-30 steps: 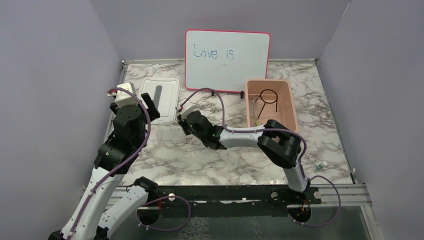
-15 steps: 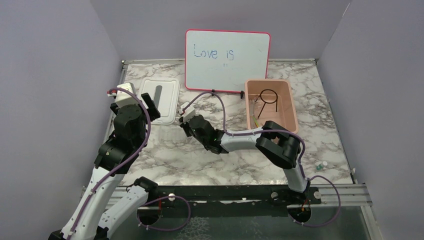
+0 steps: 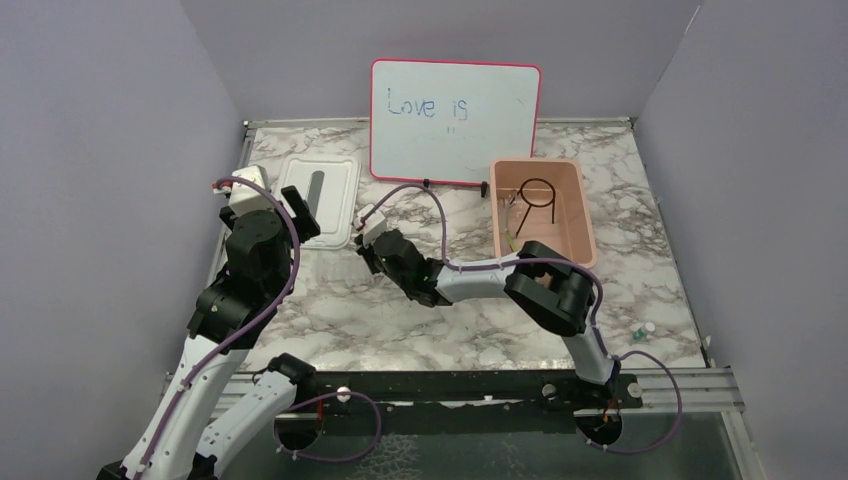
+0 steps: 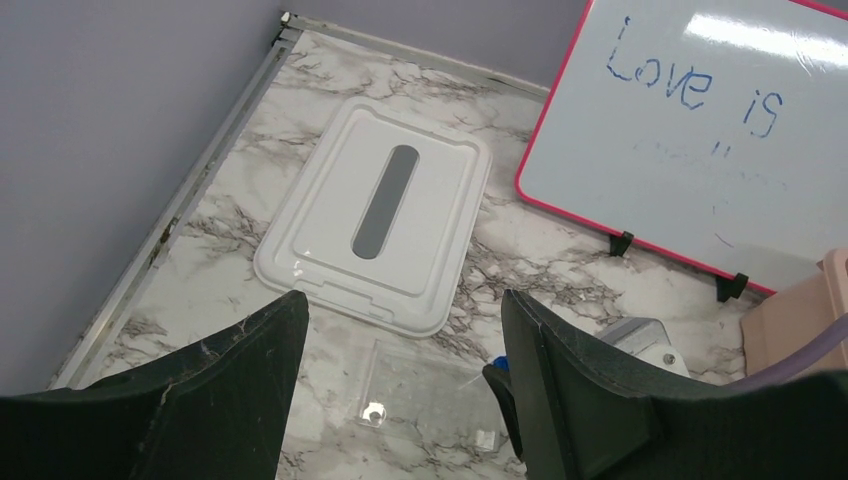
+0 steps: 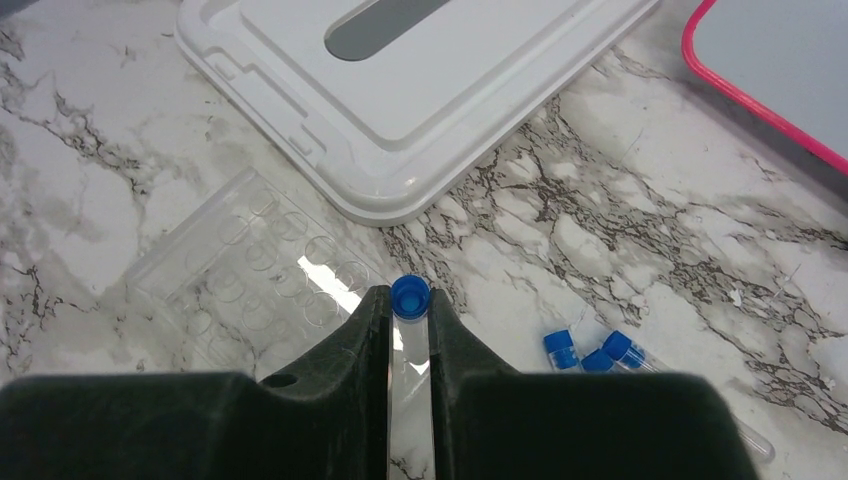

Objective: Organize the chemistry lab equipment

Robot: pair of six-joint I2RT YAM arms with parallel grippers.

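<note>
Right fingers (image 5: 365, 340) have barely moved, pinched tight on a blue-capped tube (image 5: 410, 298).

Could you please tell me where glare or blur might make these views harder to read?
Top external: even light, soft shadows, the whiteboard writing legible. Left wrist: a bright reflection washes out the whiteboard's upper right; the left gripper is dark, soft-edged. Right wrist: a glare streak crosses the clear well plate beside the blue-capped tube pinched in the right gripper.
</note>
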